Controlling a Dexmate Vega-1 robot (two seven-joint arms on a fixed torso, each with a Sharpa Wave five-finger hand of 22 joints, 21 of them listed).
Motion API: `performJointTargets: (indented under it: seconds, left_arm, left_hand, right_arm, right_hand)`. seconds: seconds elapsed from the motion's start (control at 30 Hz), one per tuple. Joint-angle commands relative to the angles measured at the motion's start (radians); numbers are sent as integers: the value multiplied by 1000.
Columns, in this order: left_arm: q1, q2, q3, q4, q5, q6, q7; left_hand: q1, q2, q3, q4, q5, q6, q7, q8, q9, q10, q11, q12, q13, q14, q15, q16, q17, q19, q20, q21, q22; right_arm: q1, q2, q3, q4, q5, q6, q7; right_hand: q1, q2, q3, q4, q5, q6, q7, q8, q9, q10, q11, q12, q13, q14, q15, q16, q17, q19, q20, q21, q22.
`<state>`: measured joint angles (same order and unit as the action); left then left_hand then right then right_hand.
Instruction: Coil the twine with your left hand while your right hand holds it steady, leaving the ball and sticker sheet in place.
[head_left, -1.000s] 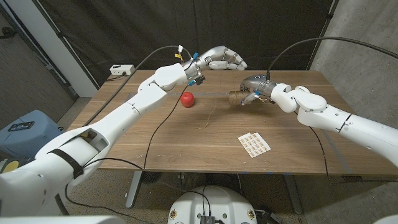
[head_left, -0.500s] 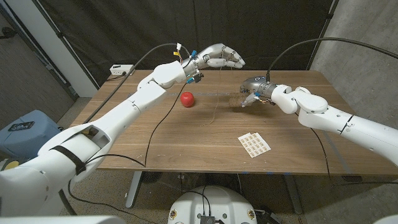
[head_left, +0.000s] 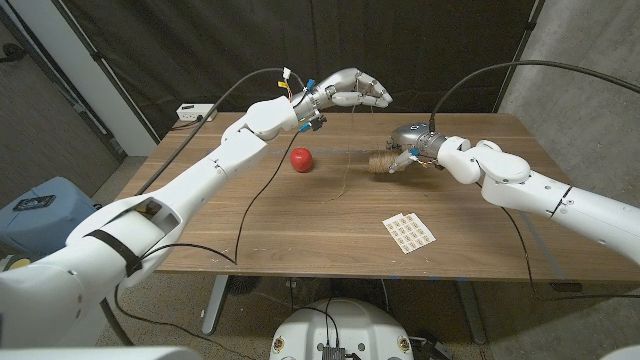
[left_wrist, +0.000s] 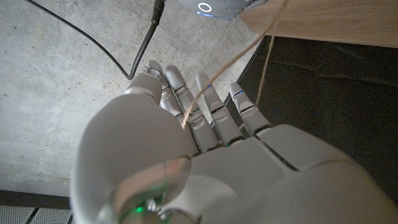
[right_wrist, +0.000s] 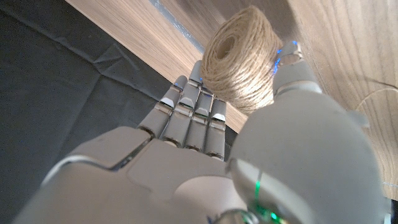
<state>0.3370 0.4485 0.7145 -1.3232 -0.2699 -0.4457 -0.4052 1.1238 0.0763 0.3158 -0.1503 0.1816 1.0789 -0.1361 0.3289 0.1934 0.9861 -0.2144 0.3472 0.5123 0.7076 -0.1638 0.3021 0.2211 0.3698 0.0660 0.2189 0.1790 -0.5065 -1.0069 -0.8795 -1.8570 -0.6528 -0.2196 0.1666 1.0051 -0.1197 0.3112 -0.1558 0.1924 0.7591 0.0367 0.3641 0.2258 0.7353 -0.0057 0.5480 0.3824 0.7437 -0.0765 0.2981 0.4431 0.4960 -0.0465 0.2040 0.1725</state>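
Since the picture of 1 second ago, the left hand (head_left: 352, 93) has drawn a little back and the twine spool (head_left: 380, 161) has turned under the right hand (head_left: 408, 148), so that its side now faces the camera; the loose twine strand (head_left: 346, 172) hangs more steeply between them. In the left wrist view the strand runs across the fingers (left_wrist: 199, 106), which are bent towards the thumb but not fully closed, so the hand carries the twine more than it pinches it. The right hand grips the spool between thumb and fingers, just above the table (head_left: 250, 230). To wind well, I think the left hand should keep light tension and circle close around the spool, while the right hand does not let it roll. The red ball (head_left: 300, 158) and the sticker sheet (head_left: 409, 231) lie well apart from the strand and should be left so.
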Motion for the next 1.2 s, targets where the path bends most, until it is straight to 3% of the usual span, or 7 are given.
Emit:
performJointTargets:
  seconds: [0.03,1.2]
  left_arm:
    - [-13,-15,-3,39,1,-17,-2]
    - [-5,-13,-13,32,19,2,40]
  left_hand:
    - [3,6,-4,-2,10,4,1,-3,4,9,0,-4,5,8,-4,-6,2,8,-4,-3,6]
    - [0,5,-10,0,9,-7,5,-9,4,0,3,-13,12,7,-3,-8,7,8,-4,-3,6]
  right_arm:
    - [-22,-24,14,-33,12,2,-1]
    - [-103,-103,76,-166,48,43,-48]
  right_hand:
    - [109,120,-1,3,3,179,-167,7,4,154,-149,8,5,11,-148,-2,3,10,-9,-3,3]
    - [109,122,-4,4,3,183,-168,11,4,163,-145,8,7,18,-148,-8,7,14,-10,-2,3]
